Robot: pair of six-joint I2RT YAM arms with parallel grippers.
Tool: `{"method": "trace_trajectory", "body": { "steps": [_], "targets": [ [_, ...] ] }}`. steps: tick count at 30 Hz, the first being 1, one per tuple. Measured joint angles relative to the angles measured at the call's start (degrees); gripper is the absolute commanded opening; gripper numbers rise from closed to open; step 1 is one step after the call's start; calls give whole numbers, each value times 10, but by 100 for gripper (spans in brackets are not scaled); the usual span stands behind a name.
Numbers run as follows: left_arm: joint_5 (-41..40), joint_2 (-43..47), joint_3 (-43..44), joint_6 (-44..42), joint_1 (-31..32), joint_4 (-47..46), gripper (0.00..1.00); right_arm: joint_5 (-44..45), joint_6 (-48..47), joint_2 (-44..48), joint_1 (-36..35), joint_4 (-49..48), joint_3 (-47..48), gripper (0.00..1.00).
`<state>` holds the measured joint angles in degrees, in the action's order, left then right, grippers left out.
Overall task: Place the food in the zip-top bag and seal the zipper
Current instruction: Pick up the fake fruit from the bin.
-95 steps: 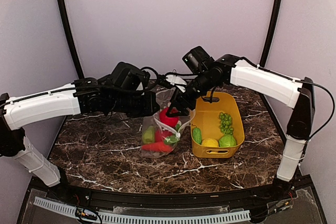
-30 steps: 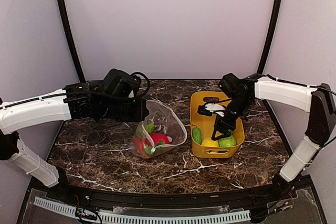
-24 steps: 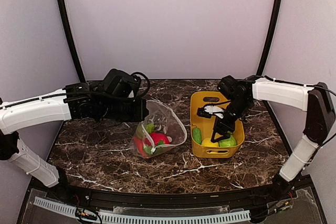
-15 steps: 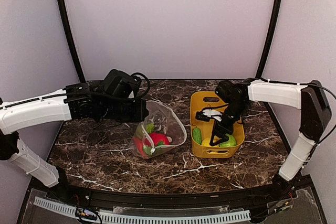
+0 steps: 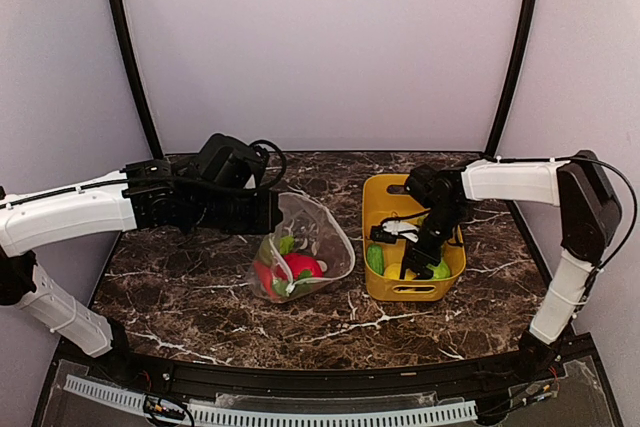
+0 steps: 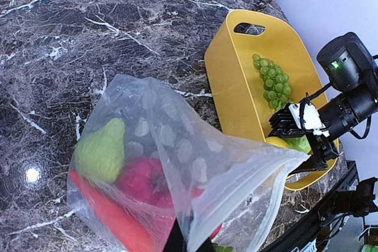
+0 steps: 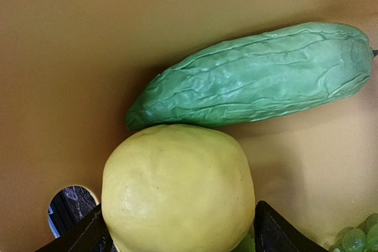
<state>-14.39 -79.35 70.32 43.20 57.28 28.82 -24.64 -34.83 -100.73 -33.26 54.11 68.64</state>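
The zip-top bag (image 5: 308,243) (image 6: 195,163) lies open on the table, its dotted upper wall lifted by my left gripper (image 5: 274,213) (image 6: 189,246), which is shut on the mouth edge by the zipper (image 6: 242,190). Inside it are a green piece (image 6: 100,151), a red piece (image 6: 142,178) and an orange-red one (image 6: 112,216). My right gripper (image 5: 410,265) (image 7: 177,234) is open, low in the yellow bin (image 5: 384,187), with its fingertips (image 7: 82,237) on either side of the yellow lemon (image 7: 177,190). A wrinkled green vegetable (image 7: 254,78) lies against the lemon.
The yellow bin (image 6: 236,87) stands right of the bag and also holds a bunch of green grapes (image 6: 271,84) and a green round piece (image 5: 438,269). The left arm stretches over the table's left half. Dark marble tabletop surrounds both.
My right gripper left the bag mouth, went over to the bin, then slid left and down onto the lemon. The left gripper and the bag have shifted a little to the left.
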Motion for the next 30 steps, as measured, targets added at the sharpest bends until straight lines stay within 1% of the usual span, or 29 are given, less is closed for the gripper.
{"method": "trace_trajectory", "body": {
  "steps": [5,12,16,23,30],
  "targets": [
    [0,0,-3,0,0,-1,1,0,4,-7,0,-3,-1,74],
    [0,0,-10,0,0,-5,1,-2,11,-11,0,-7,-1,61],
    [1,0,-11,0,0,-5,1,-2,13,-11,0,-8,-1,56],
    [2,0,-12,0,0,-9,1,21,13,3,0,-4,9,53],
    [6,-6,-11,-2,0,-14,1,35,13,63,0,9,61,52]
  ]
}}
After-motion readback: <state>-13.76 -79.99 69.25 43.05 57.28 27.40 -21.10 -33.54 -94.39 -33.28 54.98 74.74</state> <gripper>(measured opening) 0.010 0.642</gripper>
